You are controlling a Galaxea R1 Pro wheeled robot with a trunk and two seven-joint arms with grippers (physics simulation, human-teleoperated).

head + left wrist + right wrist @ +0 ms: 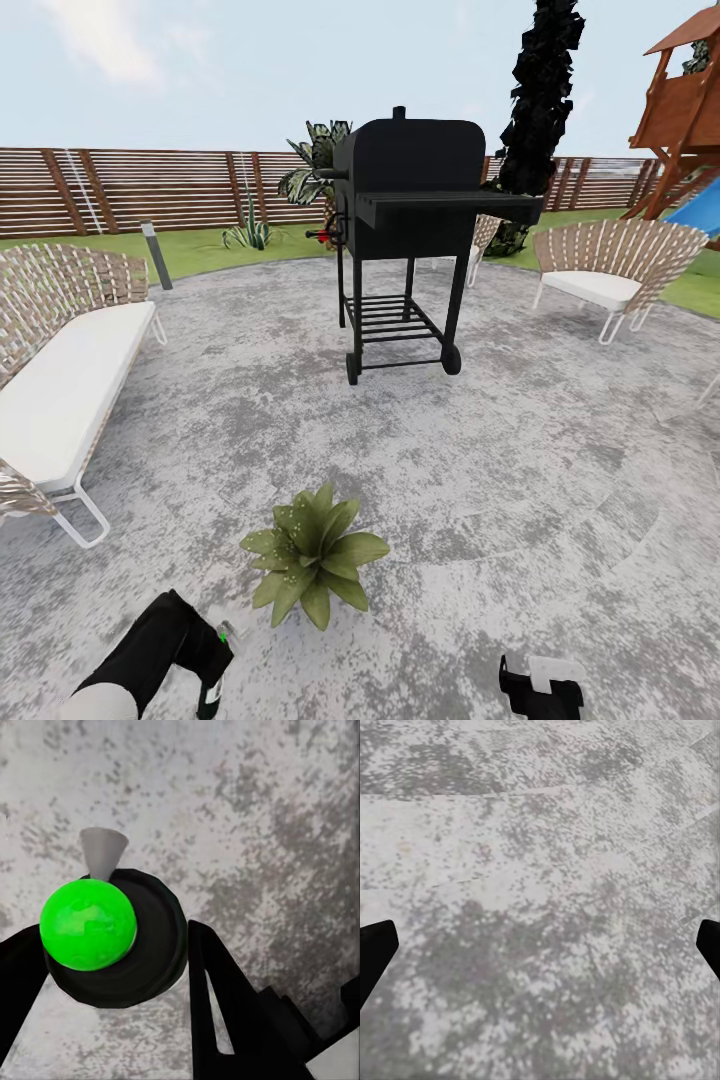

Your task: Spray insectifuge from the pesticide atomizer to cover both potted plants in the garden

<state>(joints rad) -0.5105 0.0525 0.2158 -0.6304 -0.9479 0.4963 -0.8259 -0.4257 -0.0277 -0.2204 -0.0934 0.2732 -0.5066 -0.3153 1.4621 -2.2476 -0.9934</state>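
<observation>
From the head camera, one potted plant [312, 555] sits on the grey stone patio [520, 470] just ahead of the robot, a black grill [405, 215] farther back and a white-cushioned bench [65, 375] to the left – the left gripper [212, 660] is low beside the plant, holding the spray bottle [212, 690]. At the left wrist, black fingers [225, 997] pinch that bottle [120, 937] from both sides, its pale nozzle pointing at bare stone. At the right wrist, the right gripper [540, 945] is spread wide over the paving – nothing between its tips

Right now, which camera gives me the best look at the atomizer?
The left wrist view: the atomizer sits between the left claw's fingers, seen from its top end, with its pale nozzle. The head view catches only a sliver of it at the frame's bottom edge.
</observation>
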